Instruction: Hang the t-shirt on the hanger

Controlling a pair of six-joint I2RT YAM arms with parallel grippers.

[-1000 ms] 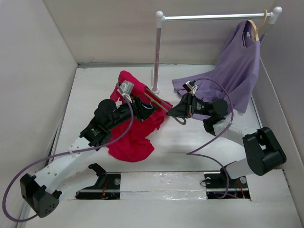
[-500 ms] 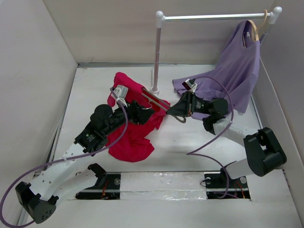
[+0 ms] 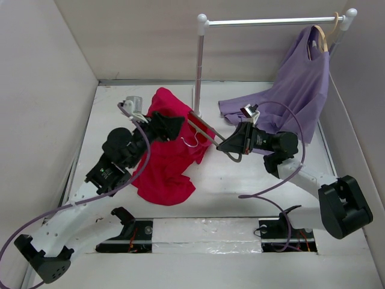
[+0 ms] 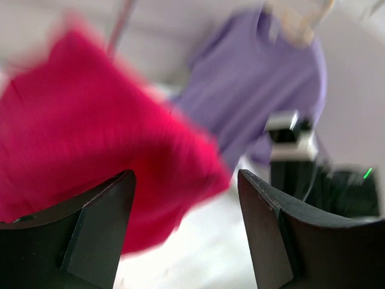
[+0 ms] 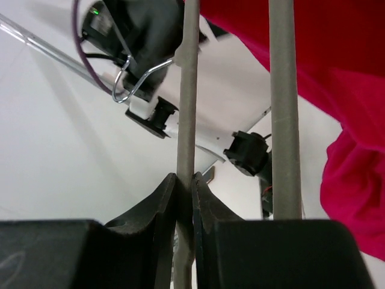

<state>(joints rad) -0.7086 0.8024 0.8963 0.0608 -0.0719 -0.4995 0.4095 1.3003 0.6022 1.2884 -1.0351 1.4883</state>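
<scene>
Plain pale walls (image 3: pixel 36 90) close the left, far and right sides of a white table (image 3: pixel 228 180). At the far right stands a white clothes rail (image 3: pixel 271 22), with a purple shirt (image 3: pixel 301 90) hanging on it.

The t-shirt (image 3: pixel 165 162) covers the far end of the hanger (image 3: pixel 204 131).

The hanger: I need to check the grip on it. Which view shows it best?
Right wrist: the right hand pinches one bar of the hanger, hook in view. Top external shows it small, against the t-shirt. Left wrist, blurred, shows none of it.
</scene>
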